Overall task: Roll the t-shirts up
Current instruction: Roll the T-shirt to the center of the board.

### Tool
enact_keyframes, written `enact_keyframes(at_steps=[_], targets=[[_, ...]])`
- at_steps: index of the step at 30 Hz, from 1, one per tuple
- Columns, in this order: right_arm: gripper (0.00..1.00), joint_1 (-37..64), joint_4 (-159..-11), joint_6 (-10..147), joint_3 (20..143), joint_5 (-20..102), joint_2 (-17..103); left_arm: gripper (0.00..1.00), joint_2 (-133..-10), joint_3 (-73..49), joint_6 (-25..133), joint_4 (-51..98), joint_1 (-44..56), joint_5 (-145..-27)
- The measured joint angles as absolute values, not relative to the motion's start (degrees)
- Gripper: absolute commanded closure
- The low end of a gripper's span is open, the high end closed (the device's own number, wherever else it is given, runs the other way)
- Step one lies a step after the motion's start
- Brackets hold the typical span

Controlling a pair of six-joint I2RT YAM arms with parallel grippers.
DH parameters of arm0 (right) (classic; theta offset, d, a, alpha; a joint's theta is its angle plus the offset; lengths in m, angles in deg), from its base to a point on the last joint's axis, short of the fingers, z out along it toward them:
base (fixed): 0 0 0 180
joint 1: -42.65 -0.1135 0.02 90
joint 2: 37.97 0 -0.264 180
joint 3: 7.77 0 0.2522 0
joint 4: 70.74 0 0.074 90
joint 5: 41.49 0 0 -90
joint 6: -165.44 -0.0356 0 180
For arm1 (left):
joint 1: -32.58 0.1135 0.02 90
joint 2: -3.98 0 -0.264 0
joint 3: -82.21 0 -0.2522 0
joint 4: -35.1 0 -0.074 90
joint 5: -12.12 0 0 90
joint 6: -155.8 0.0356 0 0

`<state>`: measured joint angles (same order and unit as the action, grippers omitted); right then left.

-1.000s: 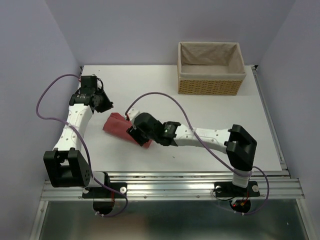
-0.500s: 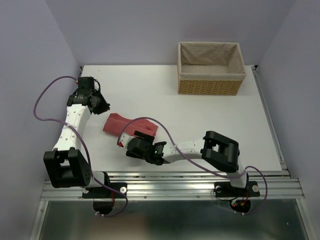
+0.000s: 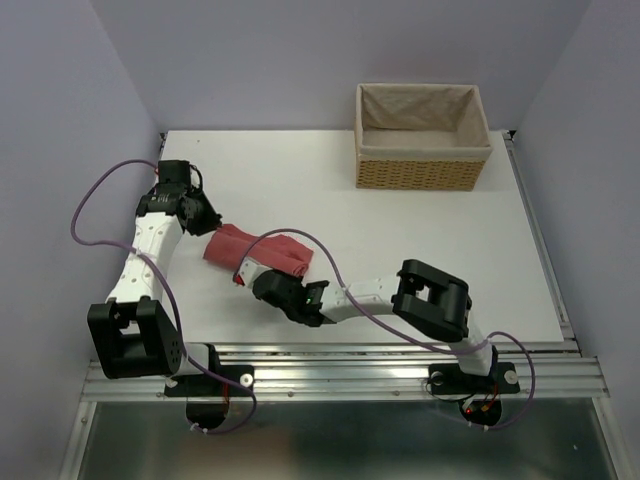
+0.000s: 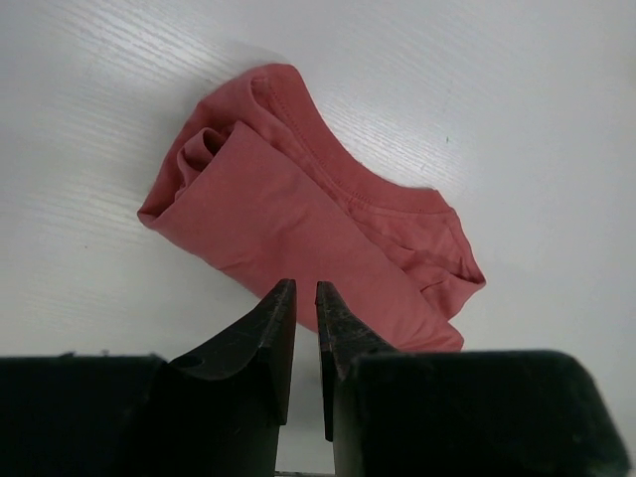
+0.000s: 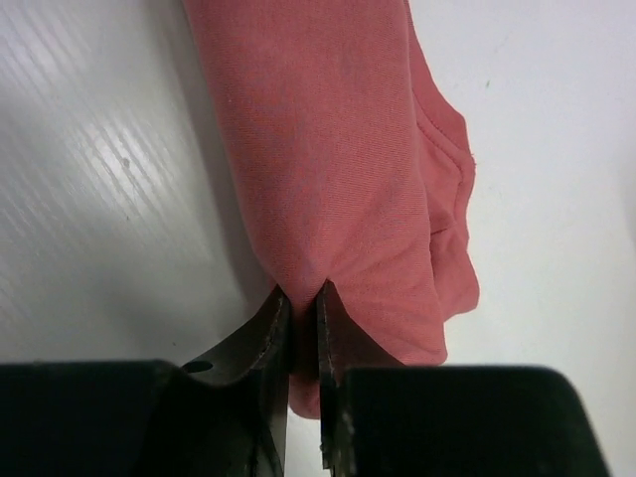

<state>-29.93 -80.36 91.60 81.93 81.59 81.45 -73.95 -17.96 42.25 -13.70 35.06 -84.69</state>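
- while the salmon-red t-shirt (image 3: 258,252) lies as a loose roll left of centre on the table (image 3: 420,250), which arm has it?
- the right gripper (image 5: 303,293), coming in from the lower side of the top view. its jaws are pinched on a pucker of the roll's near edge. the left gripper (image 4: 306,288) sits at the roll's left end, jaws almost together, no cloth seen in the slit.
- long axis?
- left to right, dipping slightly at the right. judgement: further rolling goes across it, toward the upper frame; the right arm is nearer.
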Motion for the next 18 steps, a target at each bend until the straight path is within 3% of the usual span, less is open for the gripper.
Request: enact_keyframes(at_steps=[18], targets=[[0.99,-9.1,-97.3,65.9,97.3,27.6,84.1,0.76,-72.3,-18.4,43.9,-14.1,35.1,-85.1]])
